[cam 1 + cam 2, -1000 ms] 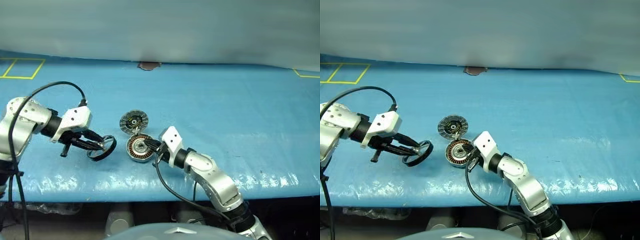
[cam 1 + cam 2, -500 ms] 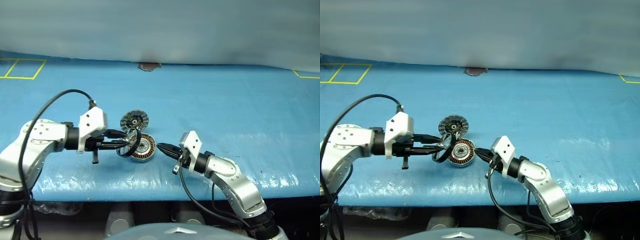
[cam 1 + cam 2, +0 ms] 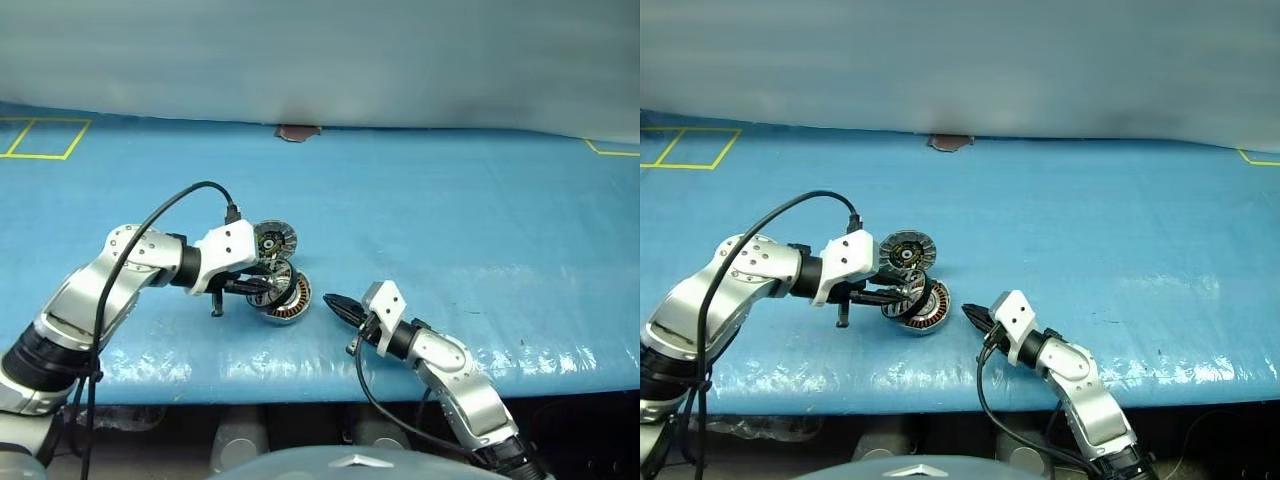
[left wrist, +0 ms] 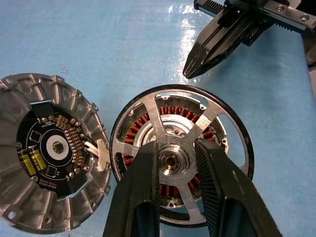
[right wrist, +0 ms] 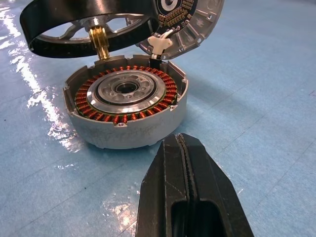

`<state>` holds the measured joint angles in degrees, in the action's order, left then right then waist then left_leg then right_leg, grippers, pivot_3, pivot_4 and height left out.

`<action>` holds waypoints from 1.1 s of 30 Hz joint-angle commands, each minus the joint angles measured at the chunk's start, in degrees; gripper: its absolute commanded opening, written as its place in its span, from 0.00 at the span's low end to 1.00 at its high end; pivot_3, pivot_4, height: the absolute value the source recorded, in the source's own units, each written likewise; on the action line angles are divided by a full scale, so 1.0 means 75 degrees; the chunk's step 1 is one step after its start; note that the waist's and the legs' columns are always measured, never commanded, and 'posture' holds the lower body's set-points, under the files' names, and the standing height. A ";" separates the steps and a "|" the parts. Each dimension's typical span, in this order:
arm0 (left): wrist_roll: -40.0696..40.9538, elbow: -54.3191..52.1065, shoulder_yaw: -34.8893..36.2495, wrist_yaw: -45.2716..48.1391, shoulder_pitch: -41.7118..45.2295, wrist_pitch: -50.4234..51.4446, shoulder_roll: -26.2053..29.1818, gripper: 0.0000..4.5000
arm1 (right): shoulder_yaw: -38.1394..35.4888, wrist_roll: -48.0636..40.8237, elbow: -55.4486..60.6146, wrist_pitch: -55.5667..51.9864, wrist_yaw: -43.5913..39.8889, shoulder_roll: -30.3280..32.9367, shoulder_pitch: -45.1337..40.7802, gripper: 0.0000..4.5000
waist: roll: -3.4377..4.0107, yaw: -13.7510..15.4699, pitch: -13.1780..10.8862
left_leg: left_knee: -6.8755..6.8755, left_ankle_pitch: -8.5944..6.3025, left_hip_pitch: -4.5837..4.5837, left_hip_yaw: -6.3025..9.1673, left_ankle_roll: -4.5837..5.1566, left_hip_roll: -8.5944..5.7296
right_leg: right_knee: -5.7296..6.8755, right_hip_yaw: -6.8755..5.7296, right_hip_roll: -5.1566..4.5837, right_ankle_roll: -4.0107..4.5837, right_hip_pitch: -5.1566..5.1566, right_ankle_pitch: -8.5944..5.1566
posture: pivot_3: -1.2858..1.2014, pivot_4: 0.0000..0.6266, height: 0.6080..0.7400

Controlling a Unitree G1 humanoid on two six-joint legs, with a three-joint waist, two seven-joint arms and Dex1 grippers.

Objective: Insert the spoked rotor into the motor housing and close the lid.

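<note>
My left gripper (image 4: 173,148) is shut on the hub of the spoked rotor (image 4: 206,116), a dark-rimmed wheel with silver spokes. It holds the rotor tilted just above the motor housing (image 5: 126,106), a grey cup with copper windings around a silver bearing. The lid (image 4: 49,153) lies open behind the housing, joined at its rim, with its inner face up. In the head view the rotor (image 3: 272,284) hangs over the housing (image 3: 292,302), with the lid (image 3: 275,241) just beyond. My right gripper (image 3: 335,304) is shut and empty, a short way right of the housing, pointing at it.
Everything rests on a blue sheet-covered table (image 3: 450,230). Yellow tape marks lie at the far left (image 3: 45,137) and far right (image 3: 610,148), and a brown patch (image 3: 297,131) sits at the back edge. The table's front edge runs close below both grippers.
My left gripper has carried the rotor rightward from the open table to just over the housing. My right gripper has drawn back from the housing, to the right and toward the front edge.
</note>
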<state>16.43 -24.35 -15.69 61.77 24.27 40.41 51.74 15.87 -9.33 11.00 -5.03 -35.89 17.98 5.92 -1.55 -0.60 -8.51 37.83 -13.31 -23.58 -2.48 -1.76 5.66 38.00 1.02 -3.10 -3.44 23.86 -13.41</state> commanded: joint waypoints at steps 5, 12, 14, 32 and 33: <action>-0.0280 -0.0009 -0.0276 0.0136 0.0287 -0.0215 0.0016 0.17 | -0.0021 -0.0061 -0.0140 0.0340 -0.0170 -0.0009 0.0037 0.00 | 0.0000 0.0003 0.0000 | -0.0001 0.0000 0.0000 0.0001 0.0000 0.0000 | 0.0000 0.0000 0.0000 -0.0001 0.0001 -0.0001 | 0.52 0.24 1.00; -0.0550 0.0098 -0.0472 0.0155 0.0387 -0.0306 -0.0035 0.17 | -0.0021 -0.0047 -0.0197 0.0349 -0.0226 -0.0034 -0.0004 0.00 | 0.0001 0.0003 0.0000 | 0.0000 0.0000 0.0001 0.0001 0.0000 0.0000 | 0.0001 0.0001 0.0000 -0.0002 0.0000 -0.0002 | 0.52 0.24 1.00; -0.0602 0.0142 -0.0516 0.0137 0.0415 -0.0336 -0.0070 0.17 | -0.0019 -0.0049 -0.0198 0.0346 -0.0233 -0.0050 -0.0011 0.00 | 0.0001 0.0002 0.0000 | 0.0000 0.0000 0.0001 0.0001 0.0000 0.0000 | 0.0001 0.0001 0.0000 -0.0002 0.0000 -0.0002 | 0.52 0.24 1.00; -0.0871 0.0298 -0.0743 0.0271 0.0562 -0.0457 -0.0330 0.17 | 0.0051 0.0006 -0.0222 0.0261 -0.0226 -0.0100 -0.0014 0.00 | 0.0001 0.0005 0.0000 | 0.0000 0.0000 0.0000 0.0001 0.0000 0.0000 | 0.0000 0.0001 0.0001 -0.0003 -0.0001 -0.0002 | 0.52 0.24 1.00; -0.0906 0.0315 -0.0743 0.0270 0.0571 -0.0463 -0.0337 0.17 | 0.0051 0.0009 -0.0221 0.0253 -0.0221 -0.0099 -0.0012 0.00 | 0.0001 0.0004 0.0000 | 0.0000 0.0000 0.0000 0.0001 0.0000 0.0000 | 0.0000 0.0001 0.0001 -0.0003 -0.0001 -0.0002 | 0.52 0.24 1.00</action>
<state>10.01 -22.04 -21.62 63.77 27.41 38.10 49.51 16.25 -9.14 8.82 -3.75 -37.50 17.51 6.00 -1.54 -0.57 -8.51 37.83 -13.31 -23.58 -2.47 -1.75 5.65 38.00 1.02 -3.10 -3.47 23.86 -13.42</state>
